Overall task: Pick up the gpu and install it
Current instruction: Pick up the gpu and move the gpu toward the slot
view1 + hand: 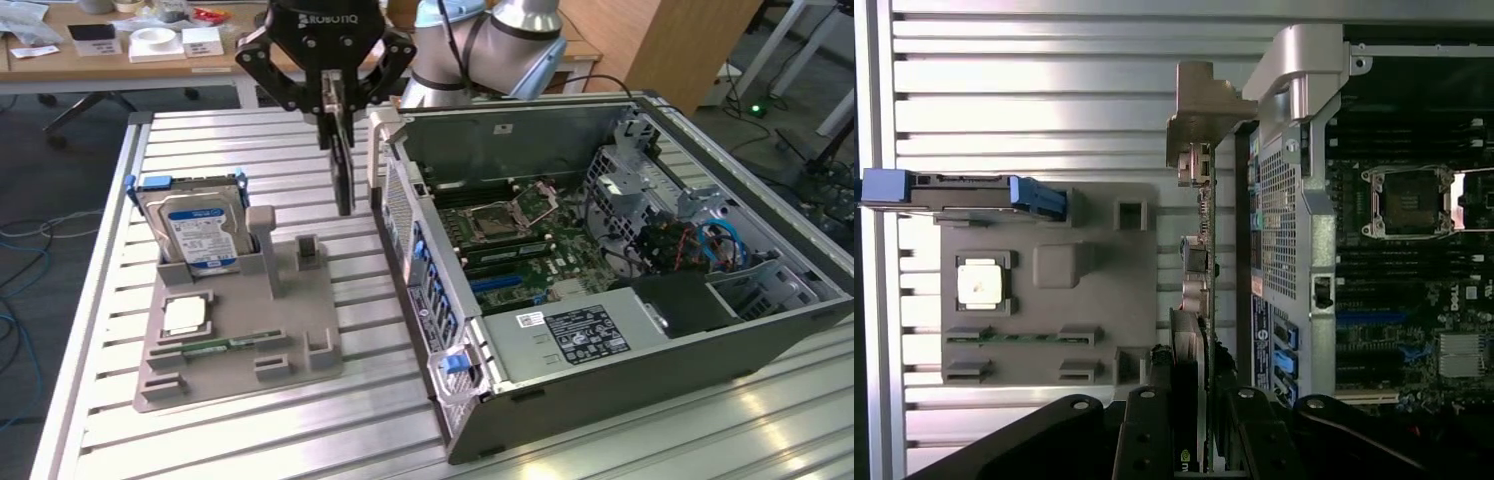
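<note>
— What sort of place is this?
— A robotics lab. A robot arm (514,30) stands over a slatted metal table (240,140) bearing an open PC case (667,385) and a grey jig (240,330).
— Anything else?
— A cluttered desk (200,68) behind, cables (27,235) on the floor.

The exterior camera stands high off the near edge of the ribbed aluminium surface (240,440) and looks down at a slant. It is far enough back to take in the grey plastic parts holder (234,360) on the exterior view's left, the open black tower computer case (747,330) on its right, and desks beyond. The wrist camera sits just above the jaws and faces straight down along the thin dark flat gpu (1199,290) clamped in them, much nearer. Both views share the holder, the slats and the case's rear edge.
</note>
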`<state>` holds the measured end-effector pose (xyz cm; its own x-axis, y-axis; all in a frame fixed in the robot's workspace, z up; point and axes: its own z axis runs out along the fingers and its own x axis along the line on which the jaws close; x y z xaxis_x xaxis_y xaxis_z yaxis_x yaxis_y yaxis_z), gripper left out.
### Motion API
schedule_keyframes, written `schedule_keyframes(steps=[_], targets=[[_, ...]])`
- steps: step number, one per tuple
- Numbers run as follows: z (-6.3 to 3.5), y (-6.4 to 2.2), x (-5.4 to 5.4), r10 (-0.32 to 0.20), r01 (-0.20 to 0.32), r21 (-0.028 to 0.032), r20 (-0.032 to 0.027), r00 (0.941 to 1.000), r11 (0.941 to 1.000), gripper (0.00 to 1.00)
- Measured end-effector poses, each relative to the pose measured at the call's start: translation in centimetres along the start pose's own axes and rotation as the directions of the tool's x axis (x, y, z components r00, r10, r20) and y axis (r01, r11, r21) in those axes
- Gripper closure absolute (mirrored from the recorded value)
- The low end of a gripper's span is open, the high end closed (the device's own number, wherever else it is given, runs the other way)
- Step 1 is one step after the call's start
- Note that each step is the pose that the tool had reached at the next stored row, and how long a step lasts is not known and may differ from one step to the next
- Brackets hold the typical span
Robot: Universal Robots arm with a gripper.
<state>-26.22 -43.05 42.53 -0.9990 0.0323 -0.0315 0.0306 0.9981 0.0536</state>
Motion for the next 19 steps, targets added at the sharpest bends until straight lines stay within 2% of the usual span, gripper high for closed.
schedule_keyframes(steps=[19], targets=[[0.18,0.95,-4.0,0.0,0.0,-0.0001,0.0,1.0,1.0,0.74]])
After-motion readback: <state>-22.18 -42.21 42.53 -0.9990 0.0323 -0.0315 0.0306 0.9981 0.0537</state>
